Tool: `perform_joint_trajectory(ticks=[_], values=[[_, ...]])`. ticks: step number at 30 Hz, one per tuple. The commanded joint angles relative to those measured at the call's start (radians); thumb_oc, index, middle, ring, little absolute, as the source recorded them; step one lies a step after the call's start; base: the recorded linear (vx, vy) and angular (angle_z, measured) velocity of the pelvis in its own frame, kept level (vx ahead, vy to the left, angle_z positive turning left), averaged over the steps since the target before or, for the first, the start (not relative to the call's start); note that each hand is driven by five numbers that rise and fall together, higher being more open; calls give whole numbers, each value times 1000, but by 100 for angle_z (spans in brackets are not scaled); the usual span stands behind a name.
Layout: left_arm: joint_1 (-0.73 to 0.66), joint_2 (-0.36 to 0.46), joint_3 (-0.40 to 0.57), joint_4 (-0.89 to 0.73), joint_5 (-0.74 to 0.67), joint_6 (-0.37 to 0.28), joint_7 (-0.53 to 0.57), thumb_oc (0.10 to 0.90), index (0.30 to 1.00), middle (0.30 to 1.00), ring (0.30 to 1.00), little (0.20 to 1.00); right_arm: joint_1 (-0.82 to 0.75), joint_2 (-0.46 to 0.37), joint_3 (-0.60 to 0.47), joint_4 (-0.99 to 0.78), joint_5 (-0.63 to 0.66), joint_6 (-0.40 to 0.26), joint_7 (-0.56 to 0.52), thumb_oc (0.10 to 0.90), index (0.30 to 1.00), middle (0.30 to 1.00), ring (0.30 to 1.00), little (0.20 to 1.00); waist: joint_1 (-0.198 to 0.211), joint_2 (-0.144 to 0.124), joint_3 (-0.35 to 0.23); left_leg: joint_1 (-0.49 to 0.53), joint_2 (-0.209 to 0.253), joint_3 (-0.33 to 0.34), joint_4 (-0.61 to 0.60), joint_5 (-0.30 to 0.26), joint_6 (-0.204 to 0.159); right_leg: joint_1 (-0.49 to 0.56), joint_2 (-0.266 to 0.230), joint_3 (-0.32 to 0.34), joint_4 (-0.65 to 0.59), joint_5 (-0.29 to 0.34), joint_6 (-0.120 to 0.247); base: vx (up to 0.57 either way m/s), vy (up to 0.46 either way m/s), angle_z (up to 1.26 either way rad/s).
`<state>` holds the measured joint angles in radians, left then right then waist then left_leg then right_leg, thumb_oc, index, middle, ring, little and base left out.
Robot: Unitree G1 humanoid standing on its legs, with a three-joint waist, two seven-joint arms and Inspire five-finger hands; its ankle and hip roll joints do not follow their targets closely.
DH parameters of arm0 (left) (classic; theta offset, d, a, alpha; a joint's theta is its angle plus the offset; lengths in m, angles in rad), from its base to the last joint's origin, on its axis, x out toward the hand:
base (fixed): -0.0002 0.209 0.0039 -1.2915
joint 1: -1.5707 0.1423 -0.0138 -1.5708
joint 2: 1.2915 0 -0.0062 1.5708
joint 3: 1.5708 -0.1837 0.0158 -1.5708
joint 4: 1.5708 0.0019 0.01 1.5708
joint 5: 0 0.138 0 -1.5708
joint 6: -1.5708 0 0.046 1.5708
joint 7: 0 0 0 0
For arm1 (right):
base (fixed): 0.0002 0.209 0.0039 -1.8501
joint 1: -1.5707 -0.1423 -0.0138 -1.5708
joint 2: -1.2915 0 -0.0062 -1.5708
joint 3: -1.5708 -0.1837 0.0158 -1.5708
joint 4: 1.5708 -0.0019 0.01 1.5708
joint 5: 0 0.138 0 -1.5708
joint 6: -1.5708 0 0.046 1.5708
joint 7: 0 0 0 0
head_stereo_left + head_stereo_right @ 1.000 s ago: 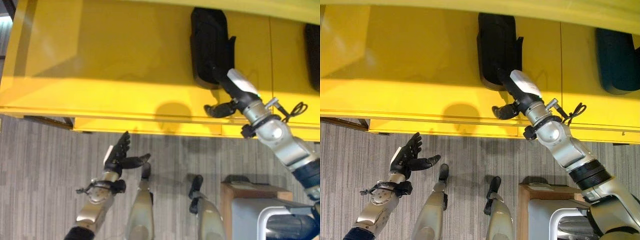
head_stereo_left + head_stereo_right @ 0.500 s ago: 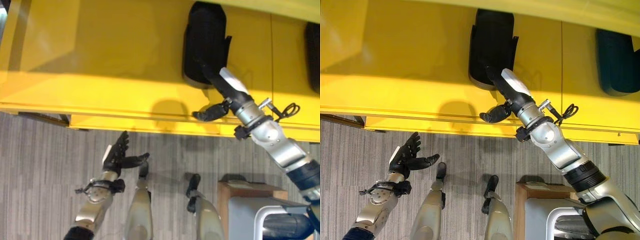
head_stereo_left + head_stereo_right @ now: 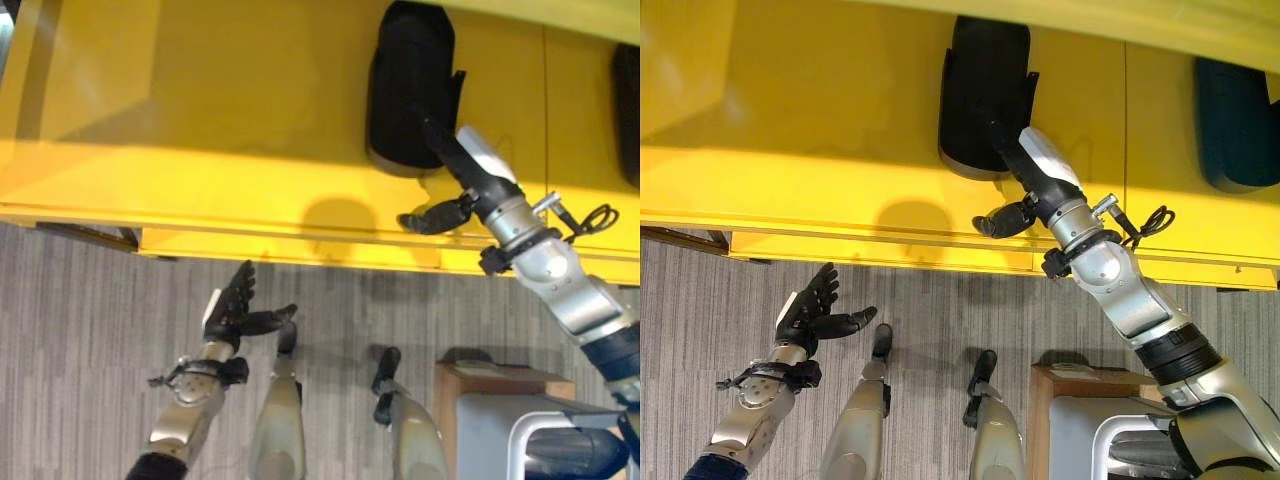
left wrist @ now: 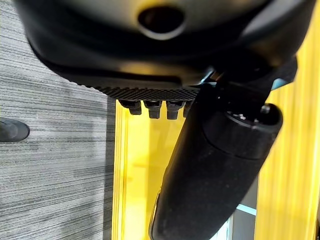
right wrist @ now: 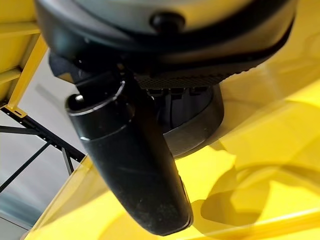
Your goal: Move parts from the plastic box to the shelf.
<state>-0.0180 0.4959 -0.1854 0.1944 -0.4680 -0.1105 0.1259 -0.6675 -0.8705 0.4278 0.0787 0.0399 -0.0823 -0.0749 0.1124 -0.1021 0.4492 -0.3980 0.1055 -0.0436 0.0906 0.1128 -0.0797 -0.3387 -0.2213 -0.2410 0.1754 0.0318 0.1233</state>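
The right hand reaches over the yellow shelf with its fingers straight and its thumb spread to the side, fingertips touching the near end of the black part that lies on the shelf. A second dark part lies on the same shelf, well apart toward the robot's right. The left hand hangs open and empty, fingers relaxed, above the grey carpet in front of the shelf.
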Motion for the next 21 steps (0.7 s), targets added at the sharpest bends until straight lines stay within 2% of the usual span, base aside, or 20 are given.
perform_joint_trajectory(ticks=[1, 13, 16, 21], values=[[48, 53, 27, -108, -22, -65, 5, 900, 1000, 1000, 1000, 1000, -60, -45, -52, -2, -13, -47, -71, 900, 1000, 1000, 1000, 1000, -9, -20, -83, 5, 59, -3, 82, -69, -7, 6, -37, 57, 0, 56, 20, 0, 0, 0], [46, 57, 20, -106, -29, -69, 1, 900, 1000, 1000, 1000, 1000, -59, -28, -44, 86, -2, -30, -68, 900, 1000, 1000, 1000, 1000, -8, -19, -84, 6, 58, -3, 86, -70, -5, 7, -35, 60, 4, 54, 19, 0, 0, 0], [48, 62, 19, -103, -30, -69, -5, 900, 1000, 1000, 1000, 1000, -63, -42, -14, 148, -5, -14, -47, 900, 1000, 1000, 1000, 1000, -7, -22, -82, 6, 58, -4, 85, -68, -4, 7, -36, 57, 3, 55, 20, 0, 0, 0], [51, 64, 21, -100, -31, -71, -6, 900, 1000, 1000, 1000, 1000, -61, -54, -29, 162, -2, -14, -55, 900, 1000, 1000, 1000, 1000, -7, -25, -80, 5, 57, -5, 86, -70, -3, 7, -35, 57, 4, 56, 20, 0, 0, 0]])
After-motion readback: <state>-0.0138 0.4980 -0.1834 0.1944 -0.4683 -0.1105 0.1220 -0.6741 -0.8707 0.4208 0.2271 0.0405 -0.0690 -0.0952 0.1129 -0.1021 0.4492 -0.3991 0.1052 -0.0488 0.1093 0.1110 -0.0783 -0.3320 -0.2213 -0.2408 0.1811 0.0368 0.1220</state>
